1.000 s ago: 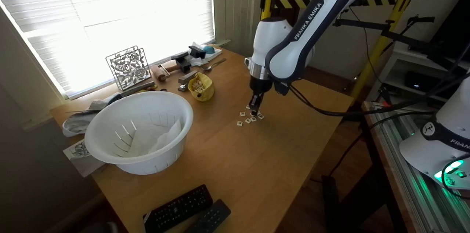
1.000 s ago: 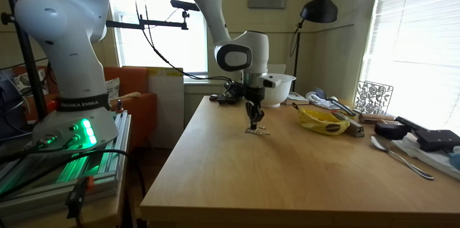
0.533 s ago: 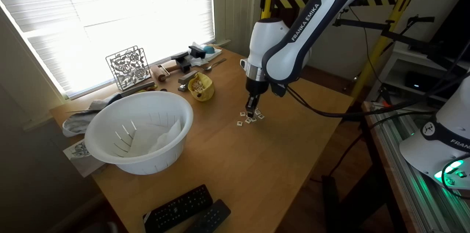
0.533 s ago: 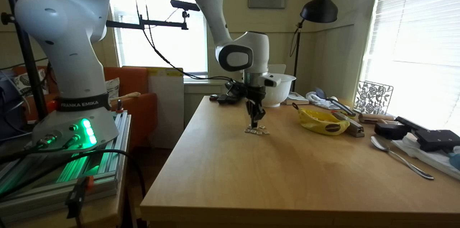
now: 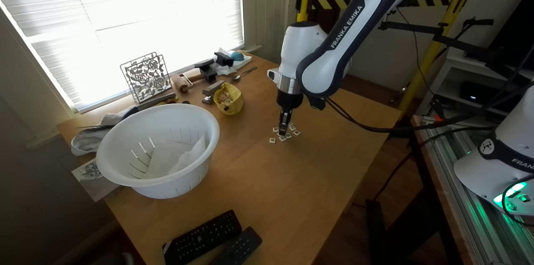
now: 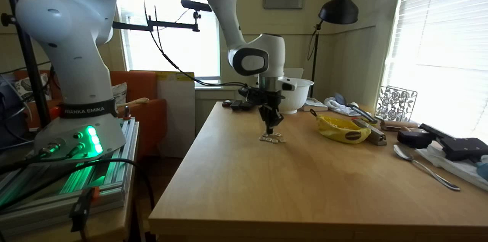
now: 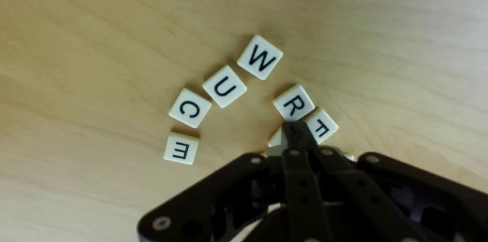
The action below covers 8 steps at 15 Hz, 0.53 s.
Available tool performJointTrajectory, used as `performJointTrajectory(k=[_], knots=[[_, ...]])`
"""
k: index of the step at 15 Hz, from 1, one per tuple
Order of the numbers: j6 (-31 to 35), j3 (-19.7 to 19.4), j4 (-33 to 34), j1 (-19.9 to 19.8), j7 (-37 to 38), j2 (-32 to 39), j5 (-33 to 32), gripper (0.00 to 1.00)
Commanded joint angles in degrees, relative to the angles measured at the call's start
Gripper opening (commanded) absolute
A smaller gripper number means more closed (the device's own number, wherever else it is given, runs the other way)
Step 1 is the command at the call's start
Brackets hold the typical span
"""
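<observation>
So, end effector [image 7: 300,135] closed tight, nothing visible in grip, hangs low over letter tiles [image 7: 225,86], contact unclear; probably light, stiff, smooth, best pinched across opposite edges.

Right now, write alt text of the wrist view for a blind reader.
A closed black gripper at the bottom points at white letter tiles on a wooden table. W, U, C and E form a loose arc; R and F lie by the gripper, which partly hides another tile.
</observation>
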Motion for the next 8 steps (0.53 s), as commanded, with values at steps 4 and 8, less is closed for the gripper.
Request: performJointTrajectory(k=[4, 8], knots=[[1.47, 1.37, 1.46, -0.4, -6.49, 3.3, -3.06, 0.0], [2.03, 1.64, 1.81, -0.53, -8.28, 3.76, -4.08, 0.0]])
